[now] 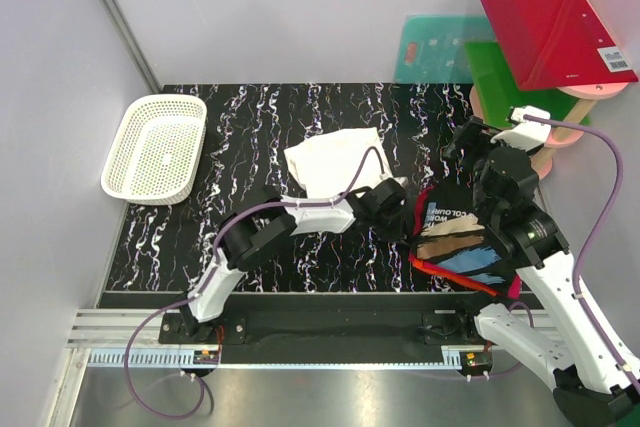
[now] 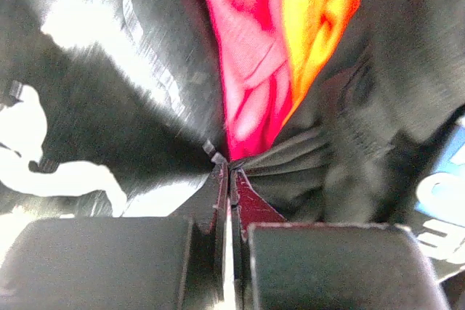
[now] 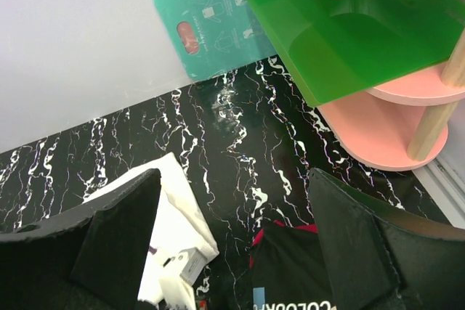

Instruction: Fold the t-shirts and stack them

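I read "COLOUR", white letters, on black t-shirt (image 1: 450, 232) print; upright in right wrist view. Barcode sticker (image 1: 617, 59) on red board (image 1: 550, 32): digits illegible. Teal board (image 1: 430, 47) markings illegible.

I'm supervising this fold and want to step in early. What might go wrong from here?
1. The left arm's fingers are shut where the black t-shirt and red-orange t-shirt meet; a pull may drag both together.
2. That pile lies at the table's near edge and might slide off.
3. The purple cable arcs over the white t-shirt and could snag it.
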Action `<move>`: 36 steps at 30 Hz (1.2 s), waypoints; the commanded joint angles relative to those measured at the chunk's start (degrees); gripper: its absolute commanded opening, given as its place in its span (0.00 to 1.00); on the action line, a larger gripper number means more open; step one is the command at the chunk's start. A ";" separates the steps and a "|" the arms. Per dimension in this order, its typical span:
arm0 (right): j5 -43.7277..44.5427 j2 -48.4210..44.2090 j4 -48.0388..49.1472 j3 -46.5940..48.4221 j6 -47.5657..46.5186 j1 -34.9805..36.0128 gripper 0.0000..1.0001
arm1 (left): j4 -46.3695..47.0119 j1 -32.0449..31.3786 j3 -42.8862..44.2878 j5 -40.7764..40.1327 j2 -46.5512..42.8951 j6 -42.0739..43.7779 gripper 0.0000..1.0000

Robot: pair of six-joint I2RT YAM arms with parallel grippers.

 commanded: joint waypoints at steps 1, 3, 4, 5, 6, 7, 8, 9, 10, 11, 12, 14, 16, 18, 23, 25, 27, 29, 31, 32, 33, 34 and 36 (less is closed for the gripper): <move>-0.92 0.23 0.98 0.00 0.96 -0.09 0.90 | -0.80 -0.30 -6.64 -2.11 -4.83 0.46 0.00; -1.27 0.41 0.81 -0.17 1.40 -0.18 0.89 | -0.45 -0.39 -10.07 -2.46 -6.32 0.03 0.00; -1.54 0.67 0.89 -0.26 1.66 -0.18 0.89 | 0.25 -0.39 -10.95 -2.54 -6.77 0.11 0.00; -1.80 0.85 0.81 -0.26 1.93 -0.18 0.89 | 0.17 -0.48 -12.44 -2.72 -7.12 -0.24 0.00; -2.32 1.02 0.81 -0.44 2.28 -0.18 0.89 | 0.52 -0.57 -12.98 -2.81 -7.56 -0.15 0.00; -2.68 1.46 0.81 -0.53 2.46 -0.18 0.89 | 0.61 -0.57 -13.76 -2.81 -7.74 -0.24 0.00; -3.12 1.64 0.81 -0.61 2.63 -0.18 0.89 | 1.05 -0.57 -13.95 -2.63 -7.83 -0.15 0.00; -3.38 1.90 0.81 -0.70 2.89 -0.18 0.89 | 1.40 -0.57 -14.04 -1.94 -7.74 0.28 0.02; -3.56 2.34 0.81 -0.70 3.07 -0.18 0.89 | 1.66 -0.57 -13.86 -1.76 -7.74 0.64 0.21; -3.99 2.43 0.63 -0.70 3.07 -0.27 0.89 | 1.84 -0.66 -13.95 -1.67 -8.00 1.07 0.47; -4.17 2.60 0.63 -0.70 3.16 -0.18 0.89 | 2.02 -0.66 -14.04 -1.84 -8.44 1.34 0.82; -5.05 3.13 0.72 -0.62 3.34 -0.18 0.89 | 2.37 -1.01 -15.35 -3.07 -11.23 1.95 0.99; -5.84 5.05 0.89 -0.27 2.99 -0.18 0.89 | 3.16 -1.10 -17.71 -3.95 -13.70 2.57 0.99; -7.86 7.34 0.89 1.14 1.93 -0.18 0.89 | 2.73 -1.10 -19.48 -6.13 -18.45 3.18 0.99; -16.98 22.71 -1.65 8.33 1.31 -0.79 0.90 | -7.27 -0.48 -21.95 -16.68 -30.65 6.52 0.99; -19.46 29.89 -2.35 10.80 1.66 -1.32 0.90 | -12.99 0.48 -21.77 -21.69 -33.56 8.19 0.99; -23.76 34.49 -2.53 14.84 2.37 -3.07 0.90 | -17.20 1.27 -22.03 -26.51 -37.96 9.16 0.99; -28.49 41.52 -3.76 20.00 2.98 -4.57 0.90 | -19.24 3.46 -22.73 -28.90 -41.99 10.13 0.99; -31.49 49.05 -6.99 24.33 3.60 -6.85 0.90 | -20.83 8.10 -24.57 -29.36 -44.20 10.83 0.99; -33.68 51.36 -7.89 28.09 4.12 -7.73 0.91 | -20.92 10.13 -25.37 -28.74 -45.69 11.18 0.99; -35.10 55.65 -8.85 29.95 4.48 -8.61 0.91 | -20.75 12.33 -26.24 -25.69 -46.06 11.71 0.99; -36.24 57.34 -10.08 31.36 5.00 -10.79 0.91 | -20.92 16.96 -27.38 -24.27 -46.06 12.58 0.99; -42.72 61.73 -10.09 34.62 6.76 -13.52 0.91 | -21.01 21.12 -28.10 -20.59 -44.84 13.64 0.99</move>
